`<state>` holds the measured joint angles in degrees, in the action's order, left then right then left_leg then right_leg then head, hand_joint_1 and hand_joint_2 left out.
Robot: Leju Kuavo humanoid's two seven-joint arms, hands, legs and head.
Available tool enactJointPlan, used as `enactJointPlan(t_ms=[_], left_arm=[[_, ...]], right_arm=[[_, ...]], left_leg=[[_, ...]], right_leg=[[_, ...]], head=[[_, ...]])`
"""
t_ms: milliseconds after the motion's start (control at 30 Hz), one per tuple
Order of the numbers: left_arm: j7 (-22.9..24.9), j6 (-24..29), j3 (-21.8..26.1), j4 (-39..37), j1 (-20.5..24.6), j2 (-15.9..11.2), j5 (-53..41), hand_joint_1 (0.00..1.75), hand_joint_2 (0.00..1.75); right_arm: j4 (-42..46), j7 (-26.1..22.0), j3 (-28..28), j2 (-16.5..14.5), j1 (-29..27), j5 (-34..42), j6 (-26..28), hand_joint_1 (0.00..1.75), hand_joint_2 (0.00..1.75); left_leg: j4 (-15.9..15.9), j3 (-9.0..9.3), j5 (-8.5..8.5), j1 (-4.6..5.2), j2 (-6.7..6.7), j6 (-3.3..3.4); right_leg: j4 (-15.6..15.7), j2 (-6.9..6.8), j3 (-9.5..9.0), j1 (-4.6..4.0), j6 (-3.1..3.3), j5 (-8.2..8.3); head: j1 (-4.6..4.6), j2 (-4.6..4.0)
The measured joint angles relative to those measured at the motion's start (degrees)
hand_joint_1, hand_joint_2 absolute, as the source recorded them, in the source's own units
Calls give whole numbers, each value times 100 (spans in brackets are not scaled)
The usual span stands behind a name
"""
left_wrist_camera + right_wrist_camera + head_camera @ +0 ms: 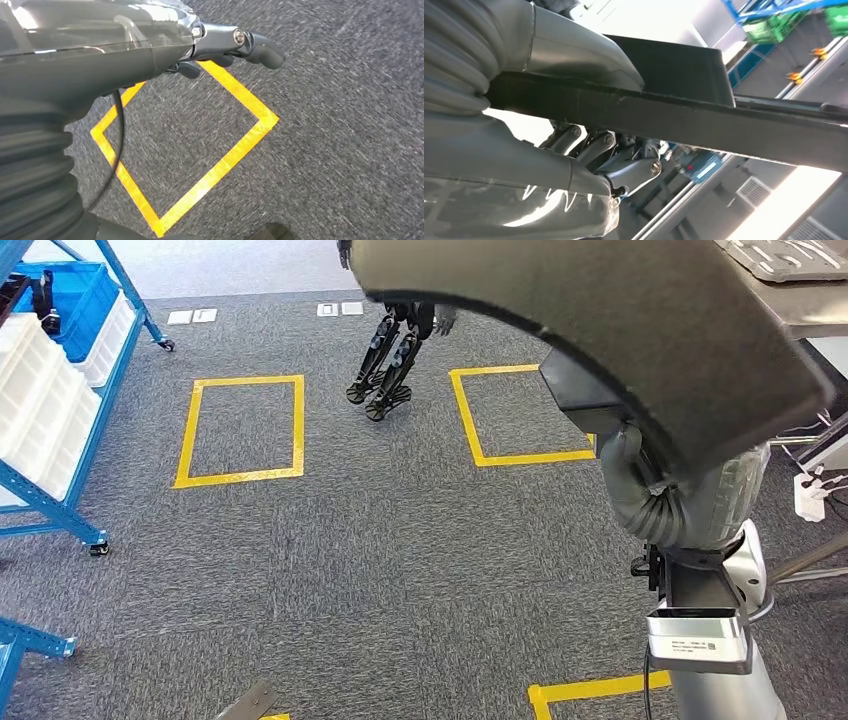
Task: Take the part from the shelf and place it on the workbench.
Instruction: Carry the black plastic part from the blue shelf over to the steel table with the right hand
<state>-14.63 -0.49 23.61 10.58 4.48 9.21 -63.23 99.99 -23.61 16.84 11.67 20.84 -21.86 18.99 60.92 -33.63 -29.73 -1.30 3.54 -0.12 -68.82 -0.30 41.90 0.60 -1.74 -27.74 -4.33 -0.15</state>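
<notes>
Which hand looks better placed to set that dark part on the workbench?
The right. Its hand already grips the dark part, and the workbench lies on that side. The left hand hangs over the carpet, holding nothing.

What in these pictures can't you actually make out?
Head view: the dark part runs past the top edge and hides most of the workbench.
Left wrist view: the left robot hand is mostly behind its own cover; open or closed, unclear.
Right wrist view: glare washes out the room behind the right robot hand.

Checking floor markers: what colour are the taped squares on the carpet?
Yellow taped squares on grey carpet, clearest in the head view.
</notes>
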Motion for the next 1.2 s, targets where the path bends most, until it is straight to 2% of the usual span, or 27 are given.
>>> enactJointPlan(t_ms=[67,100,133,200,233,300,333,400,433,467,500,533,600,667,733,767,833,867,900,933,967,1000,1033,1067,1100,1167,1200], left_arm=[[-3,4,0,0,-1,-1,-1,0,175],[-6,6,0,0,-2,-1,-1,0,175],[-10,8,0,0,-3,-1,-2,0,175],[-20,10,-1,1,6,0,-2,0,175],[-27,12,-1,2,16,0,-2,0,175],[-37,14,-3,3,32,0,-1,0,175],[-40,12,-6,2,30,0,-2,0,175],[-36,7,-9,-1,7,-1,-3,0,175],[-32,5,-9,-2,-6,-1,-3,0,175],[-29,5,-8,-2,-14,-1,-3,0,175],[-25,5,-7,-2,-17,-2,-3,0,175],[-20,5,-7,-2,-17,-2,-4,0,175],[-9,5,-9,-2,-18,-2,-4,0,175],[2,5,-9,-4,-24,-1,-7,0,175],[5,5,-8,-3,-21,0,-10,0,175],[6,7,-5,-2,-16,-2,-10,0,175],[6,11,1,-2,-15,-9,-11,0,175],[6,13,3,-2,-23,-13,-11,0,175],[5,13,4,-2,-32,-15,-11,0,175],[6,13,4,-2,-39,-16,-11,0,175],[6,12,4,-2,-43,-17,-11,0,175],[6,12,4,-2,-44,-18,-11,0,175],[6,12,5,-2,-43,-18,-11,0,175],[5,13,5,-2,-42,-18,-11,0,175],[5,13,6,-2,-41,-18,-11,0,175],[8,14,7,-2,-42,-19,-11,0,175],[10,14,7,-2,-42,-20,-11,0,175]], right_arm=[[-3,-1,1,-2,6,0,3,175,175],[-3,-2,1,-3,5,0,4,175,175],[-4,-2,0,-4,2,0,8,175,175],[-1,-2,-7,-2,-9,-1,14,175,175],[4,-2,-9,-3,-5,-1,20,175,175],[14,-4,-10,-9,11,-1,28,175,175],[16,-4,-9,-13,18,0,31,175,175],[16,-3,-2,-24,15,0,31,175,175],[16,-3,3,-29,12,-1,29,175,175],[16,-3,7,-32,12,-1,27,175,175],[16,-2,9,-33,13,-4,23,175,175],[16,-2,11,-33,18,-8,21,175,175],[15,-1,16,-33,39,-16,18,175,175],[14,1,30,-31,54,-22,19,175,175],[14,1,42,-20,47,-28,21,175,175],[14,1,43,-11,42,-29,26,175,175],[14,1,44,2,47,-33,35,175,175],[14,0,48,3,46,-34,41,175,175],[14,-1,55,3,40,-36,45,175,175],[13,-1,61,2,29,-35,49,175,175],[12,-1,68,2,18,-35,52,175,175],[10,-1,72,2,12,-35,55,175,175],[9,0,74,2,10,-35,56,175,175],[8,0,75,2,10,-35,57,175,175],[8,-1,76,2,13,-35,58,175,175],[9,-2,84,-2,15,-37,63,175,175],[9,-2,87,-3,11,-37,67,175,175]], left_leg=[[-4,48,-45,20,112,-39],[-9,68,-64,33,161,-64],[-21,87,-77,44,214,-87],[-45,144,-112,40,289,-143],[1,154,-158,29,220,-165],[292,60,-331,10,-45,-188],[568,-66,-456,11,-181,-186],[1240,-430,-698,19,-298,-189],[1499,-596,-746,23,-326,-190],[1583,-688,-693,24,-339,-191],[1433,-669,-527,19,-350,-192],[1099,-559,-294,6,-389,-197],[393,-286,47,-43,-620,-210],[112,-170,109,-52,-756,-198],[86,-159,113,-33,-655,-143],[75,-149,117,-35,-598,-107],[44,-127,122,-47,-470,-36],[41,-117,117,-37,-403,-14],[39,-112,108,-28,-329,4],[39,-109,98,-20,-252,15],[40,-102,86,-14,-175,23],[40,-92,71,-10,-103,27],[39,-73,54,-7,-38,26],[38,-44,32,-3,24,17],[35,-15,8,8,81,0],[24,31,-33,36,185,-46],[10,50,-46,48,242,-69]], right_leg=[[658,-242,-342,-65,17,224],[821,-325,-425,-102,29,246],[860,-341,-439,-141,42,213],[901,-225,-459,-133,88,215],[924,-164,-488,-113,117,213],[958,-73,-554,-62,176,211],[959,-29,-571,-60,199,202],[956,83,-588,-56,225,190],[953,159,-596,-54,231,185],[949,240,-603,-51,231,181],[943,321,-613,-43,224,173],[929,400,-623,-29,207,161],[876,548,-614,-11,149,121],[846,676,-581,-4,86,108],[867,759,-565,13,37,124],[850,697,-550,6,19,109],[554,413,-404,-16,-8,-64],[227,254,-242,-24,-17,-219],[-157,169,-43,-18,-24,-376],[-489,133,140,-11,-27,-479],[-681,115,256,-5,-27,-495],[-649,104,260,-3,-24,-398],[-412,77,155,-5,-18,-221],[-12,-24,-41,-17,-3,-7],[369,-171,-235,-61,15,133],[835,-406,-465,-140,59,225],[864,-411,-473,-172,75,190]], head=[[-22,0],[-26,0],[-17,0],[9,0],[30,0],[75,0],[111,0],[181,0],[211,0],[233,0],[248,0],[257,0],[282,0],[301,0],[303,0],[295,0],[233,0],[197,0],[166,0],[151,0],[132,0],[114,0],[96,0],[77,0],[59,0],[32,0],[32,0]])
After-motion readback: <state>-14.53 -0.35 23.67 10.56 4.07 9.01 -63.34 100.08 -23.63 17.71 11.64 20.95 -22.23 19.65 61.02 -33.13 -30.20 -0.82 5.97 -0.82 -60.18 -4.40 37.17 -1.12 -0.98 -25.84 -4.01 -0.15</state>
